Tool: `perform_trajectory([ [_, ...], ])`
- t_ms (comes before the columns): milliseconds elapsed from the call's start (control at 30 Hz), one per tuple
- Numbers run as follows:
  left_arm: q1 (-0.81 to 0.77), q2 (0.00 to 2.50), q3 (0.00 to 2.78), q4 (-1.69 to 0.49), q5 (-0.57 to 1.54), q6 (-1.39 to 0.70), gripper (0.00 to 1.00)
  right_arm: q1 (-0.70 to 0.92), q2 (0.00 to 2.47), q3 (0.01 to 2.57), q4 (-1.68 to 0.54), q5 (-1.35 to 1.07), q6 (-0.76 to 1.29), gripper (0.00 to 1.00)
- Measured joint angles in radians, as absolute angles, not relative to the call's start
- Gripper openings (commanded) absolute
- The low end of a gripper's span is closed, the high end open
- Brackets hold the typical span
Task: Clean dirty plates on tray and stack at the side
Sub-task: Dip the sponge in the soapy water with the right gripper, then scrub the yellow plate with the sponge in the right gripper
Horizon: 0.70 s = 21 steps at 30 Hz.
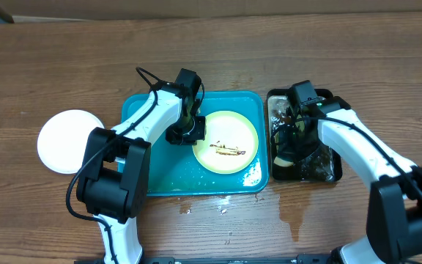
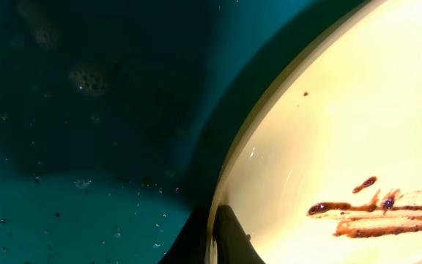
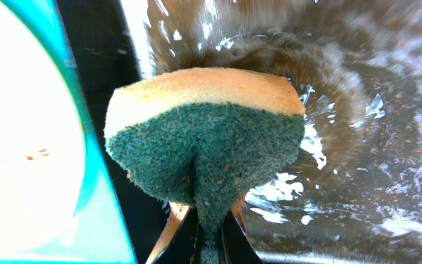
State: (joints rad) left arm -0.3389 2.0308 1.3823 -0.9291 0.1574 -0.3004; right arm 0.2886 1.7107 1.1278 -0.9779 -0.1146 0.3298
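A pale yellow-green plate with brown sauce streaks lies on the right half of the teal tray. My left gripper is at the plate's left edge, shut on the rim. In the left wrist view one dark finger lies on the rim of the plate, over the wet tray. A clean white plate sits on the table left of the tray. My right gripper is shut on a green and yellow sponge over the pan.
A black-rimmed pan of brown water stands right of the tray, with my right arm reaching into it. Water drops lie on the wooden table in front of the tray and pan.
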Motion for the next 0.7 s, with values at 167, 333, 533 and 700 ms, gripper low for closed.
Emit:
perform_trajectory([
  [167,-0.339,2.031,1.382,-0.929,0.157,-0.3,0.04,0.289,1.691,1.13,-0.981,-0.096,0.333,0.04],
  [333,-0.339,2.031,1.382,-0.929,0.158,-0.3,0.04,0.289,1.691,1.13,-0.981,-0.073,0.34,0.04],
  [533,-0.339,2.031,1.382,-0.929,0.158,-0.3,0.04,0.29,1.691,1.141,-0.983,-0.099,0.327,0.04],
  [700,-0.339,2.031,1.381,-0.931,0.172,-0.3,0.04,0.345,1.691,1.163,-0.897,-0.253,0.285,0.04],
])
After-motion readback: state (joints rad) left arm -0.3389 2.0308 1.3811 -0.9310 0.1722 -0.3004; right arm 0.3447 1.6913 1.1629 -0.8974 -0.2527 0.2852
